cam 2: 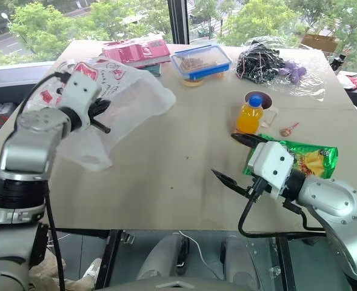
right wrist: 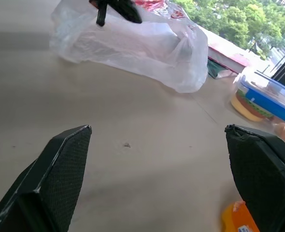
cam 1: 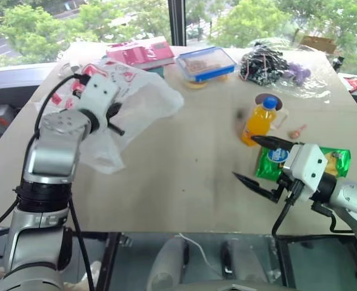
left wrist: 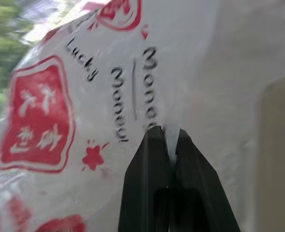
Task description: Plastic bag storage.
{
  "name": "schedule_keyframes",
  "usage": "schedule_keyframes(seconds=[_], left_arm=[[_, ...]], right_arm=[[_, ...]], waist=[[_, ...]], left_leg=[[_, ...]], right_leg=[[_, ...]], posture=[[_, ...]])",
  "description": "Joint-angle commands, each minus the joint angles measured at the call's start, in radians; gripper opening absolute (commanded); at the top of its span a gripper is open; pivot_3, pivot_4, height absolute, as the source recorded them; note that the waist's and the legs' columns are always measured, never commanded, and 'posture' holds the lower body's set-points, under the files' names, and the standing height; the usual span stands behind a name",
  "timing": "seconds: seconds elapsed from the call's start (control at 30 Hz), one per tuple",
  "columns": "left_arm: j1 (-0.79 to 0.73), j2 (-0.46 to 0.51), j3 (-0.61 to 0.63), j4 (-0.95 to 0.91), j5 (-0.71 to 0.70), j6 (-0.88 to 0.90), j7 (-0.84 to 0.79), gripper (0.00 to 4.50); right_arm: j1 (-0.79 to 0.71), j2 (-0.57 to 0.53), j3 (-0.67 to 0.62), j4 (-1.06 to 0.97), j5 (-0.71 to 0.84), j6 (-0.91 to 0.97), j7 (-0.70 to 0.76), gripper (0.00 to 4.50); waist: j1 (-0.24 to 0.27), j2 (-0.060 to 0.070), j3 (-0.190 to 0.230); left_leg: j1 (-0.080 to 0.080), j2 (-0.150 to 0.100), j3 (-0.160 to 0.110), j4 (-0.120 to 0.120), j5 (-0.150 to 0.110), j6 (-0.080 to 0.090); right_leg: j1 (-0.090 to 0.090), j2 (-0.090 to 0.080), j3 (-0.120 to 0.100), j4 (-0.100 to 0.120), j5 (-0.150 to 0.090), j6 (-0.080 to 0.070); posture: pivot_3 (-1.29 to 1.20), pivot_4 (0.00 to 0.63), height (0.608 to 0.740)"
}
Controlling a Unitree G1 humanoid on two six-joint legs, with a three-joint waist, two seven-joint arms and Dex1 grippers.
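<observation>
Left gripper point(left wrist: 167, 133): fingers pressed together, pinching a fold of the plastic bag point(cam 1: 139, 100). In the left wrist view the film is caught right between the fingertips, with red stamps and dark lettering spread across the bag just beyond them. The bag sits on the robot's left side of the table point(cam 1: 184, 163); its upper part is gathered at the left gripper, and the rest hangs down and trails onto the tabletop toward the middle of the table.

Right gripper point(cam 1: 262, 160): fingers spread wide, nothing between them, held over the table near the front edge on the right, well apart from the bag. In the right wrist view, bare tabletop lies between the two fingers.

Surroundings: orange juice bottle point(cam 1: 259, 120) and green snack packet point(cam 1: 333, 162) just beside the right gripper. Blue-lidded food box point(cam 1: 205, 63), pink box point(cam 1: 140, 53) and clear wrap with dark and purple items point(cam 1: 274, 65) line the far edge.

Open room: broad bare strip of table between the bag and the right gripper, running from mid-table to the near edge.
</observation>
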Motion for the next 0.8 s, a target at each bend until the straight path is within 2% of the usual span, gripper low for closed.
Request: schedule_keyframes(seconds=[0.03,0.3,0.37,0.4,0.47,0.6,0.8], left_arm=[[-0.064,-0.024,0.083,-0.08,-0.141,0.215,-0.036,0.05],[-0.135,-0.115,0.194,-0.121,-0.271,0.421,0.032,0.05],[-0.134,-0.111,0.209,-0.125,-0.3,0.443,0.027,0.05],[-0.131,-0.103,0.244,-0.104,-0.333,0.458,0.0,0.05],[-0.109,-0.075,0.278,-0.054,-0.355,0.431,-0.029,0.05],[-0.067,0.002,0.257,0.023,-0.352,0.333,-0.063,0.05],[-0.077,0.012,0.246,0.039,-0.393,0.284,-0.084,0.05]], right_arm=[[-0.01,-0.001,-0.002,-0.004,-0.011,-0.032,0.009,4.5],[-0.009,0.001,-0.002,0.008,-0.036,-0.021,-0.008,4.5],[-0.017,-0.001,0.007,0.015,-0.058,-0.004,-0.024,4.5],[-0.039,-0.021,0.033,0.044,-0.129,0.032,-0.063,4.5],[-0.084,-0.045,0.063,0.092,-0.203,0.136,-0.128,4.5],[-0.16,0.001,0.05,0.133,-0.185,0.269,-0.189,4.5],[-0.358,0.136,0.035,0.239,-0.207,0.421,-0.328,4.5]], waist=[[-0.001,0.0,0.0],[-0.003,0.0,0.0],[-0.004,0.0,0.0],[-0.004,0.0,0.0],[-0.01,0.0,0.0],[-0.016,0.0,0.0],[-0.019,0.0,0.0]], left_leg=[[0.0,0.0,0.0,0.0,0.0,0.0],[0.002,-0.001,0.001,0.0,0.0,0.0],[0.003,-0.001,0.001,0.0,0.0,0.0],[0.003,-0.001,0.001,0.0,0.0,0.0],[0.004,-0.001,0.001,0.0,0.0,0.0],[0.006,0.0,0.002,-0.001,0.001,-0.001],[0.005,-0.002,0.003,0.0,0.001,-0.001]], right_leg=[[0.0,0.0,0.0,0.001,0.0,0.0],[0.0,0.002,0.002,0.004,0.0,0.0],[0.0,0.002,0.003,0.004,0.0,0.0],[0.0,0.002,0.003,0.004,0.0,0.0],[0.0,0.002,0.004,0.005,0.0,0.0],[0.001,0.001,0.005,0.006,0.0,0.0],[0.0,-0.001,0.006,0.006,0.0,0.0]], posture=[[0.0,0.15,0.74],[0.0,0.15,0.74],[0.0,0.15,0.74],[0.0,0.15,0.74],[0.0,0.15,0.74],[0.0,0.15,0.74],[0.0,0.15,0.74]])
